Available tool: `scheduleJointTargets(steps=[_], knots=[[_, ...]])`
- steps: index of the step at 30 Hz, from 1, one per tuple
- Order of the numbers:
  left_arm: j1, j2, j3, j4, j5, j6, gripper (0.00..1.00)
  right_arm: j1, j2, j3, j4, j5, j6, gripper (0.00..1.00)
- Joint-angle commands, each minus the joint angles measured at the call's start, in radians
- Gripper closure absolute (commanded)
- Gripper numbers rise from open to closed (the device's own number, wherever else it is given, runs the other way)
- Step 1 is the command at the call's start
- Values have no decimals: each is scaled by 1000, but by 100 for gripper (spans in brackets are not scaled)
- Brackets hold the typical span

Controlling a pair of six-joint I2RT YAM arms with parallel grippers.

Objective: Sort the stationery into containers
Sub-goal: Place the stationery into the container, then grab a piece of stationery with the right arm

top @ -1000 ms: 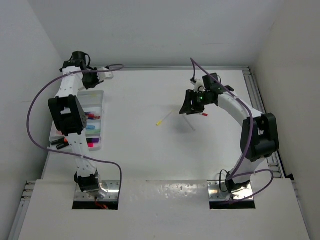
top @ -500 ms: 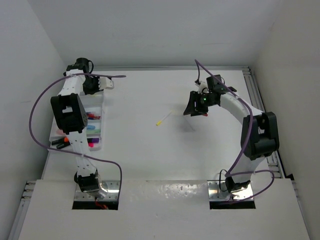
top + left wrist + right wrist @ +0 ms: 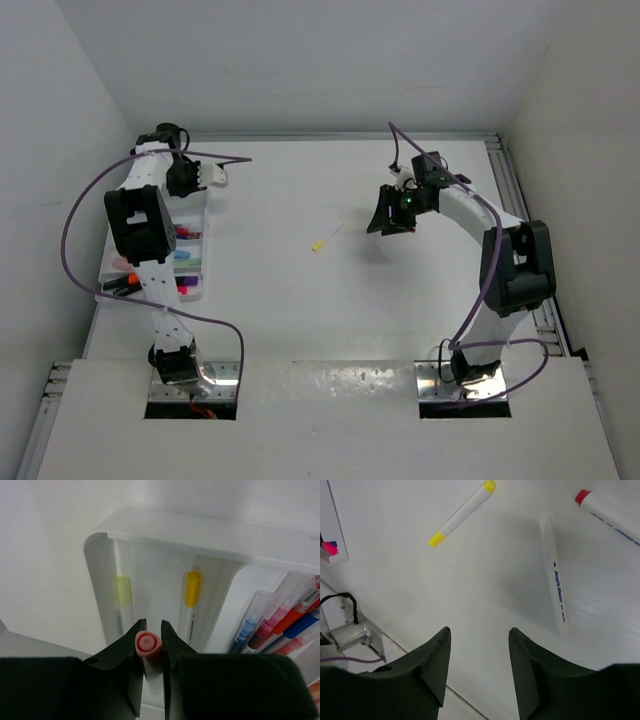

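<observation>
The thin pen with the salmon-red round cap [image 3: 148, 644] is sitting end-on between the black fingers of the left gripper [image 3: 152, 626], which is pinching it with the jaws nearly together. It is hanging over the shallow white plastic tray [image 3: 200, 530], in line with the compartment nearest the tray's rounded corner. In that compartment a pale-yellow-capped pen [image 3: 122, 590] and a deeper-yellow-capped pen [image 3: 192, 587] are lying parallel and apart, leaving a bare strip between them. Beyond a raised divider, clear-barrelled pens with blue [image 3: 248, 625], pink [image 3: 272, 622] and red [image 3: 295, 612] caps are crowding side by side.

Seen from above, the tray [image 3: 197, 205] is lying along the left wall, and the smooth white table [image 3: 300, 300] is stretching open to its right. The right gripper [image 3: 479, 630] is hovering above it with its jaws wide apart and nothing between them. Beyond its fingers a white pen with yellow ends [image 3: 461, 515], a plain white pen [image 3: 555, 575] and a red-capped pen [image 3: 605, 510] are lying well apart.
</observation>
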Motion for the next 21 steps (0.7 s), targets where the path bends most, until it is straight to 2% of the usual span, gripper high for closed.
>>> scheduleJointTargets(steps=[1, 8, 12, 15, 16, 18, 19, 21], knots=[[12, 6, 20, 6, -4, -3, 83, -5, 0, 14, 0, -4, -7, 51], [18, -20, 79, -23, 36, -55, 57, -5, -15, 17, -15, 20, -28, 51], [25, -46, 82, -27, 67, -80, 53, -6, -29, 24, -37, 34, -47, 51], [38, -86, 119, -24, 146, -144, 54, -8, -44, 27, -52, 60, -80, 51], [41, -103, 130, -24, 221, -169, 54, -8, -46, 24, -60, 74, -90, 51], [61, -165, 139, -3, 307, -282, 54, -10, -48, 20, -75, 123, -126, 51], [66, -195, 126, 17, 400, -328, 54, -8, -45, 25, -84, 143, -139, 51], [77, -288, 42, 87, 481, -488, 54, 1, -25, 48, -121, 220, -185, 52]])
